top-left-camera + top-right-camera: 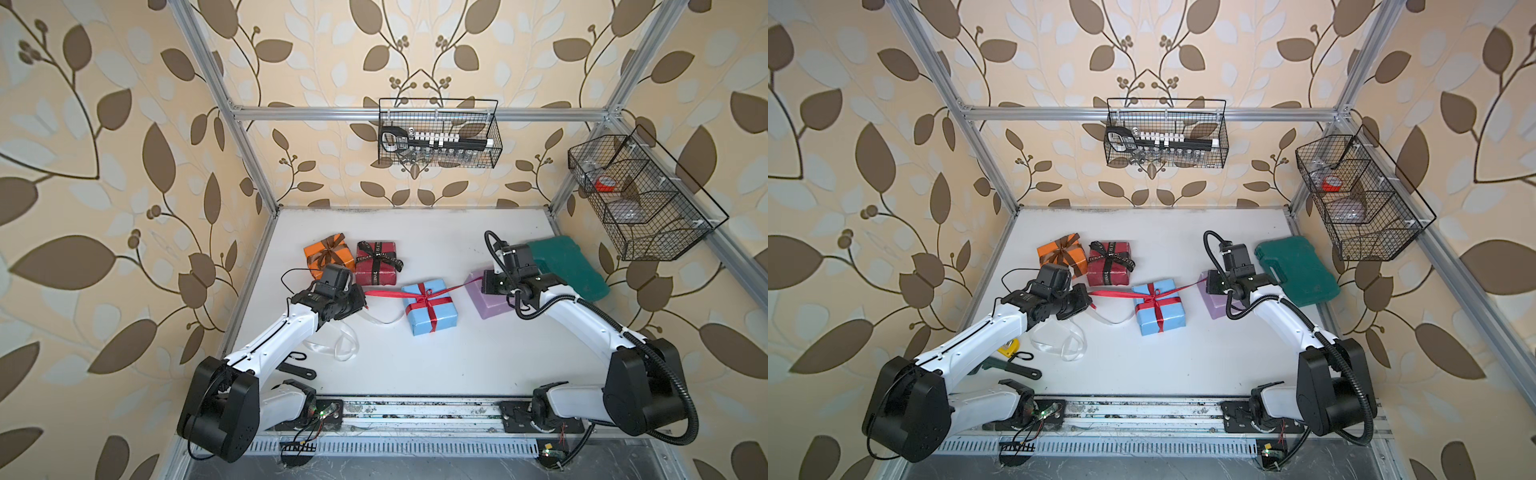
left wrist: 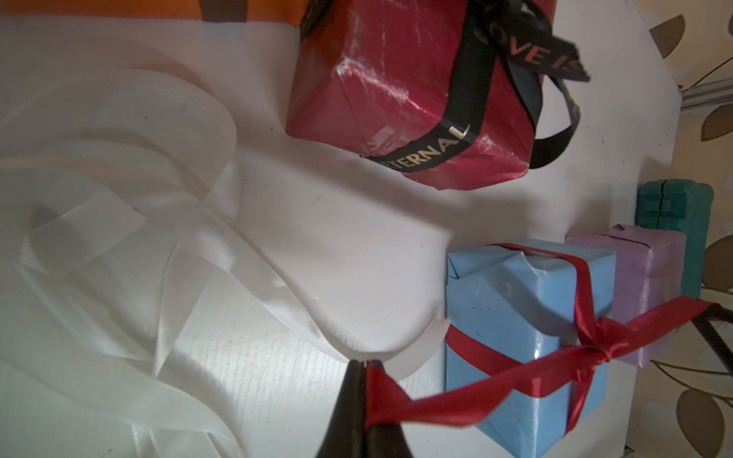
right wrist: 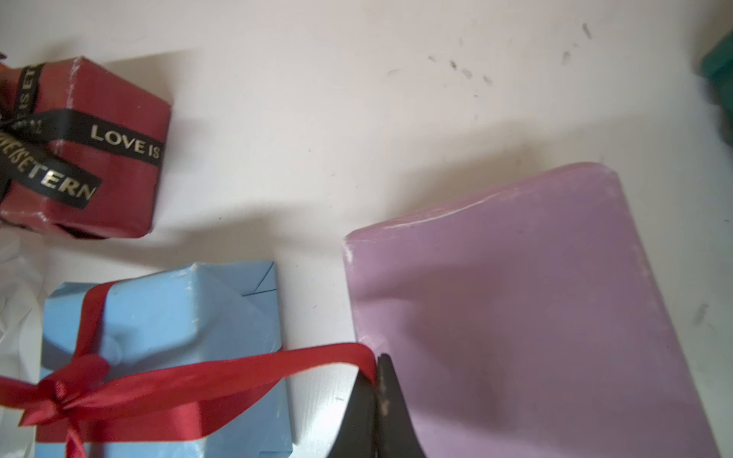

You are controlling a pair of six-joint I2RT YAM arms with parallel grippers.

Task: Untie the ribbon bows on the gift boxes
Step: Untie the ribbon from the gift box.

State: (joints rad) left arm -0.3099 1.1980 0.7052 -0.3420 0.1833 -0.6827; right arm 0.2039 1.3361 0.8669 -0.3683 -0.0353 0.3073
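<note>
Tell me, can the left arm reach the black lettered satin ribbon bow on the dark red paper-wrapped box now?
Probably not yet: the left gripper is shut on an end of the red satin ribbon. The black bow lies near, with no obstacle between, so after releasing it likely could.

We are reading capitals on the black ribbon [image 2: 456,137] around the dark red box [image 2: 377,79]; in the left wrist view it is showing "TERNAL" on the band and "OVE IS" on a tail; in the right wrist view, "LOVE IS" and "ETERN"; in a top view, at eleven o'clock from the light blue box [image 1: 1169,318], "TERNAL".
</note>
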